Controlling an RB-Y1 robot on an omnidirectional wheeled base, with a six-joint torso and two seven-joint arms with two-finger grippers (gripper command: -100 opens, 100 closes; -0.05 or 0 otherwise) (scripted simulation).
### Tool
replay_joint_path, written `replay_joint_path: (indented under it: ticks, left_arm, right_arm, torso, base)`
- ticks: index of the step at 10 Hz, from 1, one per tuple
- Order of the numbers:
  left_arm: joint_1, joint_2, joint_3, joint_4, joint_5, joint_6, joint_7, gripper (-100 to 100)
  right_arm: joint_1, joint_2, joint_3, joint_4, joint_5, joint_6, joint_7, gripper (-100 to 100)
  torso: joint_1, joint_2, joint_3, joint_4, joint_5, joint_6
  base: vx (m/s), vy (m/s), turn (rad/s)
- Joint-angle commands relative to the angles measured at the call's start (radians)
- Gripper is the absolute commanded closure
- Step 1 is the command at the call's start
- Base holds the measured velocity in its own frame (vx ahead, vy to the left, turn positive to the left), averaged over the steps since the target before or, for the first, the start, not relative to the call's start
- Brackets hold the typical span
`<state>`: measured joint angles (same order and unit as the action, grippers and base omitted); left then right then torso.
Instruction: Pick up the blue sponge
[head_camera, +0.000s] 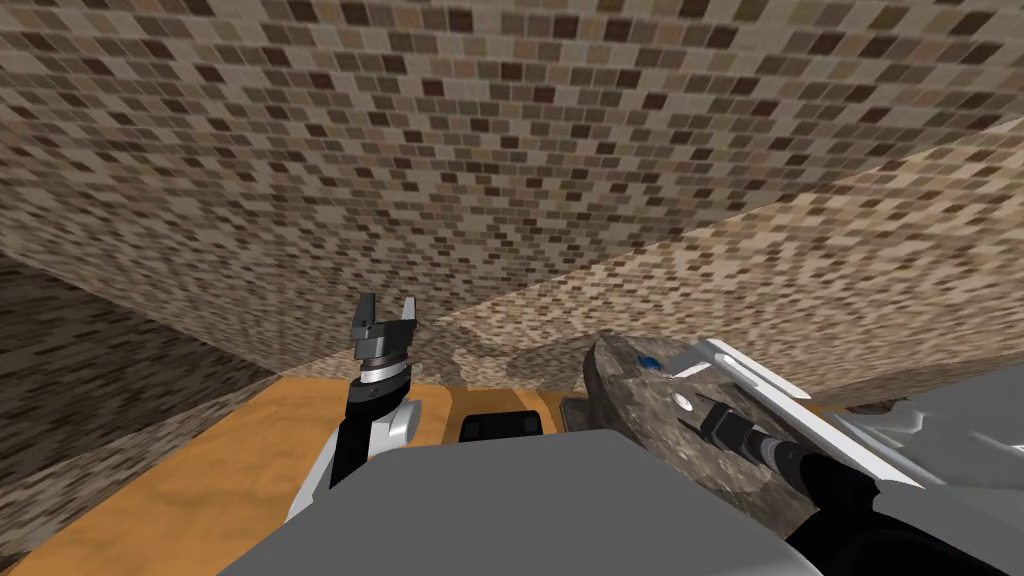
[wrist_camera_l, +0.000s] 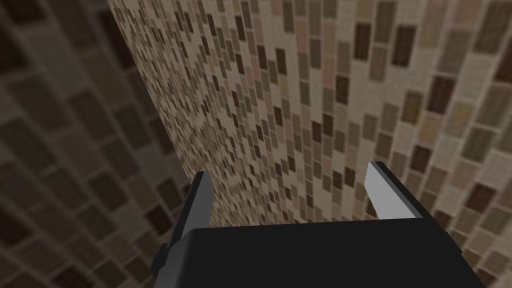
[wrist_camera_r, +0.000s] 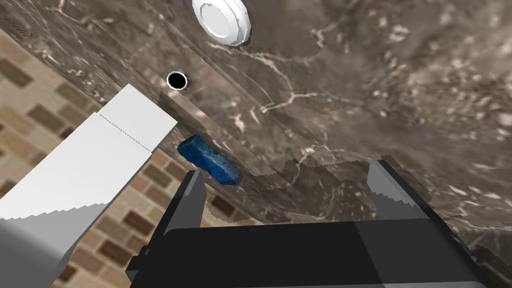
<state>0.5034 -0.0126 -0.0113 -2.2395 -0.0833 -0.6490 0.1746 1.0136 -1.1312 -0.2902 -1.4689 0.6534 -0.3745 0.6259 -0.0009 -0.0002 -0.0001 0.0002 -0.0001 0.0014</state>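
Dark marbled basin (wrist_camera_r: 350, 90), oblong speckled blue sponge (wrist_camera_r: 209, 160) at rim, right tool (wrist_camera_r: 287, 172) and left tool (wrist_camera_l: 289, 171) agape, empty

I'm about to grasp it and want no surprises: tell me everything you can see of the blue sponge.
The blue sponge is a small rounded oblong, deep blue with a speckled, porous-looking surface. It lies flat on the rim of the dark marbled sink, by the tiled wall and near the flat white spout. The open right gripper is close; the sponge sits just past one finger, not between the two.
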Motion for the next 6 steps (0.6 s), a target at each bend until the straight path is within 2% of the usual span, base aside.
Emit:
replay_joint_path:
  ticks: [1,2,3,4,5,6]
  left_arm:
    - [0.000,0.000,0.000,0.000,0.000,0.000,0.000,0]
    - [0.000,0.000,0.000,0.000,0.000,0.000,0.000,0]
    - [0.000,0.000,0.000,0.000,0.000,0.000,0.000,0]
    - [0.000,0.000,0.000,0.000,0.000,0.000,0.000,0]
    - [0.000,0.000,0.000,0.000,0.000,0.000,0.000,0]
    - [0.000,0.000,0.000,0.000,0.000,0.000,0.000,0]
  right_arm:
    - [0.016,-0.050,0.006,0.046,0.017,-0.023,0.018,-100]
    - [0.016,-0.061,0.006,0.046,0.017,-0.023,0.018,-100]
    - [0.024,-0.098,0.017,0.085,0.031,-0.044,0.033,-100]
    - [0.030,-0.127,0.031,0.109,0.044,-0.065,0.046,-100]
    - [0.030,-0.141,0.031,0.123,0.044,-0.065,0.046,-100]
    - [0.036,-0.178,0.046,0.158,0.055,-0.088,0.058,-100]
  torso:
    - [0.000,0.000,0.000,0.000,0.000,0.000]
    - [0.000,0.000,0.000,0.000,0.000,-0.001]
    - [0.000,0.000,0.000,0.000,0.000,0.000]
    - [0.000,0.000,0.000,0.000,0.000,-0.001]
    - [0.000,0.000,0.000,0.000,0.000,-0.002]
    - [-0.001,0.000,0.000,0.000,0.000,0.000]
  base:
    - [0.004,-0.001,0.264]
    - [0.002,-0.007,0.129]
    - [0.001,-0.003,0.216]
    - [-0.001,-0.009,0.432]
    - [0.000,-0.018,0.162]
    - [-0.003,-0.011,0.200]
